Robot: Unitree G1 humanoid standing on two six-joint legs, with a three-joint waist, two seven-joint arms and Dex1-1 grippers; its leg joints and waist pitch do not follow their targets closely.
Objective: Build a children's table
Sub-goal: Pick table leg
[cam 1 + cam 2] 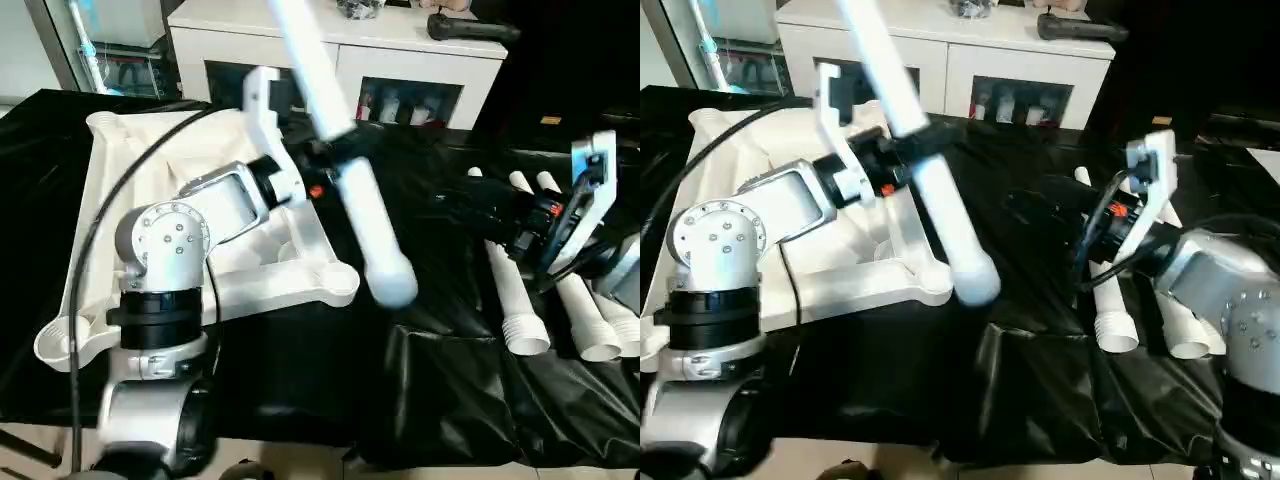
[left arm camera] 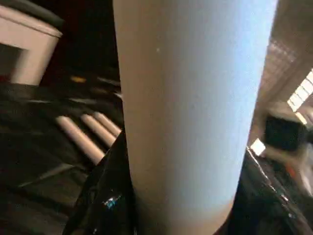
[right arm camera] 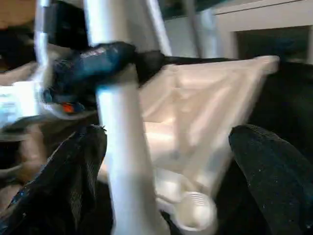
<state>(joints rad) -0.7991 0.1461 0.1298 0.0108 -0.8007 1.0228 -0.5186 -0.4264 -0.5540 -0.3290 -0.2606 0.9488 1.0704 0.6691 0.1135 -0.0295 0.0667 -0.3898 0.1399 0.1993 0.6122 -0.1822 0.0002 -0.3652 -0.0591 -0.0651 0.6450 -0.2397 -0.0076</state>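
One leg (image 1: 345,160) sat clamped in the left end effector (image 1: 322,160) at frame centre; the right end effector (image 1: 1055,215) gaped, holding nothing.

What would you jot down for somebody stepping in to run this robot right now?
Left gripper: shut on one white leg, held tilted in the air above the black-covered table.
Right gripper: open, holding nothing, near the spare legs.
Tabletop: lying underside up on the robot's left, its near corner socket unfilled.
Three spare legs: lying side by side on the right.
Done: one leg picked up.
Left: seat this leg in a socket, then the other three.
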